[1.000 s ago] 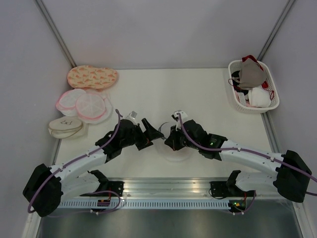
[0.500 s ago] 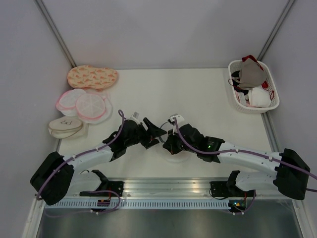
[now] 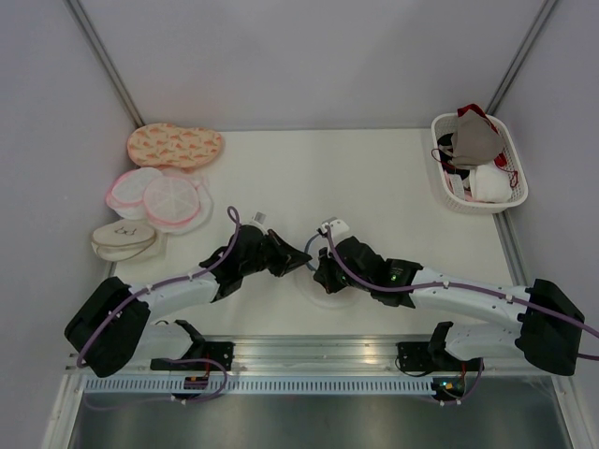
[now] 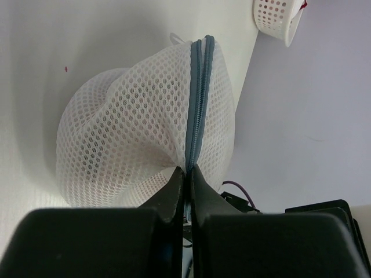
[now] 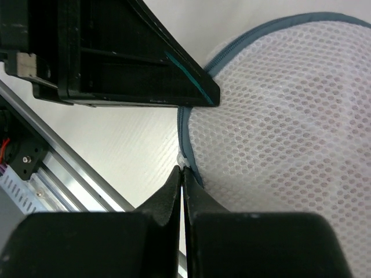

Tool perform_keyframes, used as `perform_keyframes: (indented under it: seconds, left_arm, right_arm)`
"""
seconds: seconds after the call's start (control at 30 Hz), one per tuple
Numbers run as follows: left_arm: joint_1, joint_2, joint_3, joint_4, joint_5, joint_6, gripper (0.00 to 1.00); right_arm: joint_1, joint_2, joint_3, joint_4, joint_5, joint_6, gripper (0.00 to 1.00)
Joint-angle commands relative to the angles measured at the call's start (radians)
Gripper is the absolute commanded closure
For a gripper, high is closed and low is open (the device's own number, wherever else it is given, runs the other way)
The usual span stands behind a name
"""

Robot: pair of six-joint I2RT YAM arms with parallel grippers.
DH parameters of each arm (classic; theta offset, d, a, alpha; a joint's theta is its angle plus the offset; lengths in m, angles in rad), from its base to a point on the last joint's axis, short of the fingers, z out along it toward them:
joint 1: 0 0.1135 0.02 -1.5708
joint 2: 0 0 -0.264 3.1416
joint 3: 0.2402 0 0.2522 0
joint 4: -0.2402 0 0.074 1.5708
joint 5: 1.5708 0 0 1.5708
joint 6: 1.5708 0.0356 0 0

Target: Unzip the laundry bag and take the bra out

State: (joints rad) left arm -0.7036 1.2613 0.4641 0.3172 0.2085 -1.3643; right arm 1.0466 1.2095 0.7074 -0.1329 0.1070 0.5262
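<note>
The laundry bag (image 3: 329, 288), a white mesh dome with a blue-grey zipper rim, lies on the table near the front, between my two arms and largely covered by them. In the left wrist view the laundry bag (image 4: 133, 133) bulges up and its zipper rim (image 4: 197, 98) runs straight into my left gripper (image 4: 186, 169), which is shut on that rim. My right gripper (image 5: 181, 169) is shut on the small white zipper pull (image 5: 182, 158) at the edge of the mesh (image 5: 290, 116). From above, the left gripper (image 3: 301, 262) and right gripper (image 3: 321, 275) nearly meet. The bra is hidden.
A white basket (image 3: 443, 182) at the back right holds a taupe garment (image 3: 475, 140) and a white one (image 3: 491, 182). Along the left wall lie an orange patterned case (image 3: 175, 145), pink-rimmed round mesh cases (image 3: 159, 198) and a cream case (image 3: 124, 239).
My left gripper came in toward the bag with its jaws open and closed on the zipper rim. The right gripper stayed shut and shifted slightly left and nearer.
</note>
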Motion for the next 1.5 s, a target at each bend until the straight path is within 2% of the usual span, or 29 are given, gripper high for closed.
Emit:
perform_keyframes:
  seconds: [0.0, 0.1, 0.23, 0.4, 0.53, 0.67, 0.83, 0.87, 1.0, 1.1, 1.17, 1.2, 1.3, 1.33, 1.47]
  left_arm:
    - [0.022, 0.006, 0.034, 0.022, -0.024, 0.024, 0.98]
    - [0.076, 0.001, 0.038, -0.001, -0.026, 0.062, 0.98]
    - [0.168, 0.006, 0.051, -0.027, 0.044, 0.134, 0.98]
    - [0.237, 0.062, 0.178, -0.157, 0.147, 0.364, 0.98]
    - [0.243, 0.168, 0.304, -0.266, 0.247, 0.559, 0.98]
    - [0.245, 0.266, 0.422, -0.357, 0.307, 0.759, 0.98]
    - [0.245, 0.360, 0.559, -0.369, 0.319, 0.887, 0.97]
    - [0.245, 0.384, 0.589, -0.366, 0.306, 0.889, 0.92]
    - [0.245, 0.398, 0.642, -0.386, 0.214, 0.855, 0.23]
    - [0.245, 0.296, 0.601, -0.444, 0.009, 0.774, 0.11]
    - [0.245, 0.218, 0.526, -0.490, -0.075, 0.700, 0.10]
    - [0.245, 0.120, 0.495, -0.500, -0.125, 0.674, 0.09]
    - [0.240, -0.029, 0.348, -0.485, -0.097, 0.552, 0.07]
    - [0.237, -0.121, 0.309, -0.466, -0.071, 0.489, 0.07]
    - [0.207, -0.275, 0.147, -0.396, 0.034, 0.352, 0.04]
  right_arm:
    - [0.009, -0.004, 0.043, -0.086, 0.040, -0.018, 1.00]
    - [0.009, 0.008, 0.061, -0.151, 0.054, -0.020, 1.00]
    - [0.010, 0.030, 0.075, -0.250, 0.132, -0.009, 1.00]
    - [0.012, 0.050, 0.102, -0.390, 0.272, 0.041, 1.00]
    - [0.009, 0.067, 0.139, -0.470, 0.449, 0.075, 1.00]
    - [0.004, 0.111, 0.175, -0.536, 0.558, 0.084, 1.00]
    - [0.003, 0.136, 0.190, -0.499, 0.545, 0.066, 1.00]
    - [0.003, 0.134, 0.190, -0.495, 0.542, 0.067, 1.00]
    - [0.003, 0.122, 0.190, -0.479, 0.527, 0.072, 1.00]
    - [0.001, 0.108, 0.185, -0.465, 0.508, 0.072, 1.00]
    - [0.003, 0.099, 0.179, -0.442, 0.493, 0.063, 1.00]
    - [0.003, 0.090, 0.173, -0.432, 0.470, 0.058, 1.00]
    - [0.003, 0.061, 0.147, -0.349, 0.389, 0.014, 1.00]
    - [0.003, 0.050, 0.136, -0.270, 0.288, -0.003, 1.00]
    - [0.003, -0.002, 0.093, -0.085, 0.038, -0.035, 1.00]
